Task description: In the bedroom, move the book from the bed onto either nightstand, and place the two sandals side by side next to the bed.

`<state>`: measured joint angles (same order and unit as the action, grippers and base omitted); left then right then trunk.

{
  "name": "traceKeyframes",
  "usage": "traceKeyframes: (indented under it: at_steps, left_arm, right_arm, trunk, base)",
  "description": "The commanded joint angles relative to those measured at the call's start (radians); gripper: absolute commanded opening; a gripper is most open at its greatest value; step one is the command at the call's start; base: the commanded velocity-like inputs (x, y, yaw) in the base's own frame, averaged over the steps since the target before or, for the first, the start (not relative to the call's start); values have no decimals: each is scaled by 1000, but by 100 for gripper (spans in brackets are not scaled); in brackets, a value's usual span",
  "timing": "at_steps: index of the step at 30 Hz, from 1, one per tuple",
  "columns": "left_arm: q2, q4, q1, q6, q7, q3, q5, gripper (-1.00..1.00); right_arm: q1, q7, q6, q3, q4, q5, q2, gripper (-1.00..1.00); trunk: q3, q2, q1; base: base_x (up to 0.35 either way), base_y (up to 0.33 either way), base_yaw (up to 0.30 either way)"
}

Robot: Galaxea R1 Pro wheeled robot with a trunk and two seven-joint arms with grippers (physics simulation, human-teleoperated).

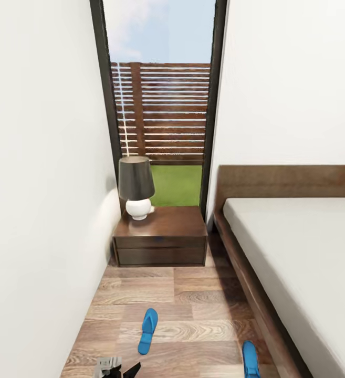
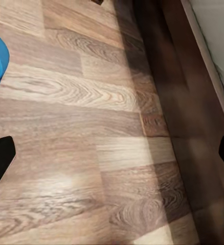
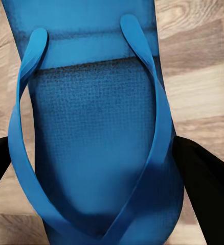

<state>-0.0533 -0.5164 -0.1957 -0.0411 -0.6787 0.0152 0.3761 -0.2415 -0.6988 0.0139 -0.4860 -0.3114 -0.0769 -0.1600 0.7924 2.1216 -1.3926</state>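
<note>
While the right arm's jaws [image 3: 99,168] stand spread to either side of one bright blue flat sandal [image 3: 94,132], whether their dark fingers [image 3: 206,178] touch it I cannot tell, and that sandal lies on the light wood-plank floor [image 1: 193,310] just beside the dark brown wooden frame of the bed [image 1: 256,299]. Gaping over bare floor, the left arm's jaws [image 2: 112,158] hold nothing, with the second blue sandal [image 1: 147,329] lying just beside them, apart from the first, and the low dark brown two-drawer nightstand [image 1: 161,236], carrying a grey-shaded white lamp [image 1: 136,186], well beyond.
</note>
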Motion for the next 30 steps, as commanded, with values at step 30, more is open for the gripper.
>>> traceKeyframes:
  at_steps: [30]
  left_arm:
    - [0, 1, -1, -5, -4, 2, 3, 100]
  right_arm:
    - [-1, -6, 2, -8, 1, -7, 0, -100]
  trunk:
    - [1, 0, 0]
  base:
    - [237, 0, 0]
